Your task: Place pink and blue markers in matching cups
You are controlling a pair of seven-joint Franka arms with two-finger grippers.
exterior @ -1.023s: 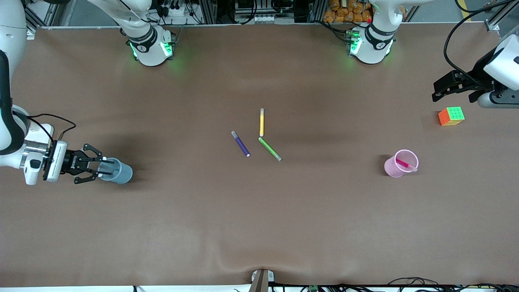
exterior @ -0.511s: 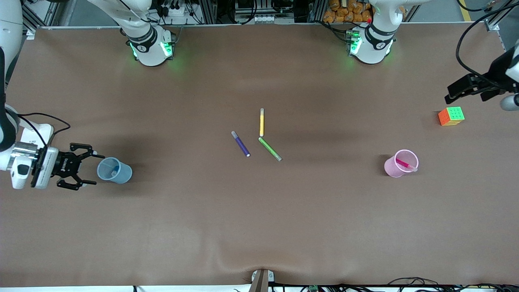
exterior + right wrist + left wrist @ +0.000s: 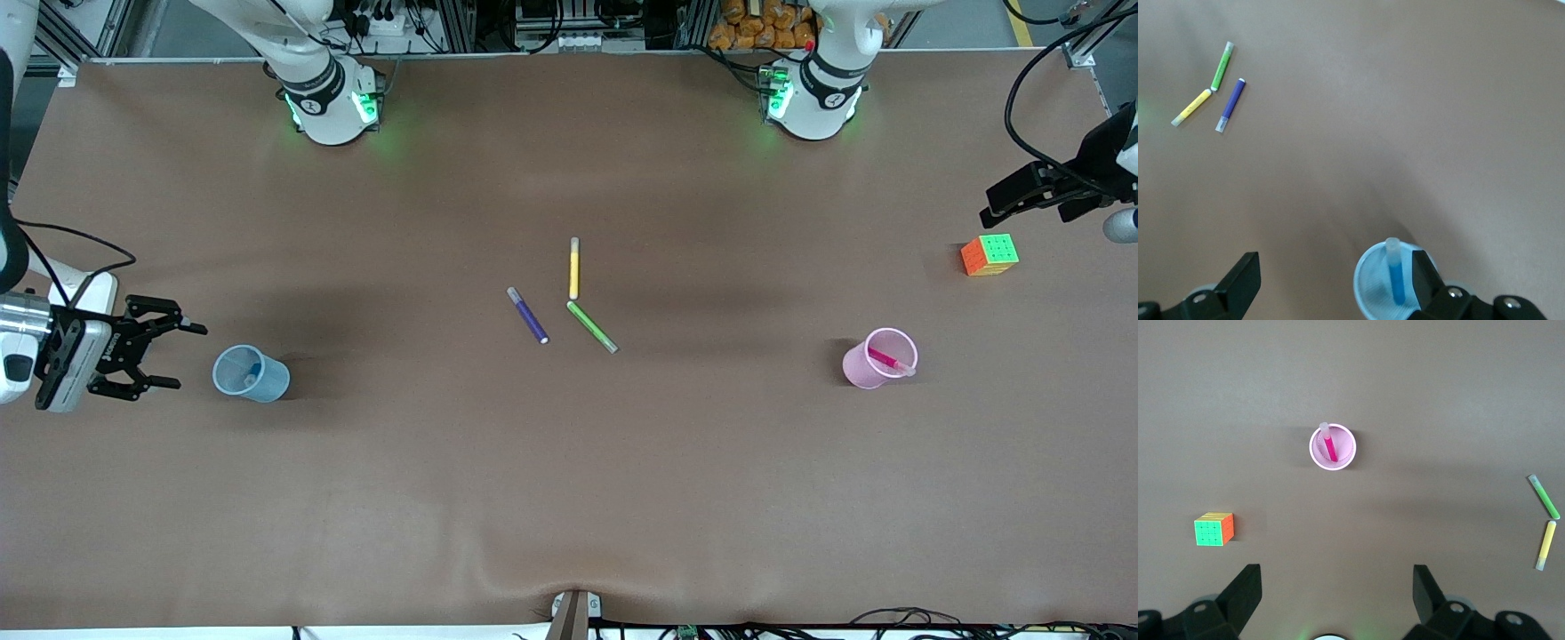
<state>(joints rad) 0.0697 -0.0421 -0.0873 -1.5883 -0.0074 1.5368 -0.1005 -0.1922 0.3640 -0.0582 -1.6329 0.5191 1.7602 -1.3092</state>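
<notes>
The right gripper [image 3: 173,356] has moved back from the blue cup [image 3: 252,374], fingers wide and empty. The blue marker [image 3: 1395,273] stands inside it. The left gripper [image 3: 996,204], open and empty, waits above the cube [image 3: 989,254]. The pink marker [image 3: 889,361] leans in the pink cup [image 3: 862,369].

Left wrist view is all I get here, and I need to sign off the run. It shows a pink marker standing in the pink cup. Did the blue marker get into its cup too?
Observer: Yes. The blue marker stands in the blue cup, toward the right arm's end of the table.
Operator: Is the right pincer clear of it?
Observer: Yes. The right pincer is open beside the cup, not touching it.
Operator: Any markers my view misses?
Observer: One: a purple marker lies on the table beside the green marker, apart from it.
</notes>
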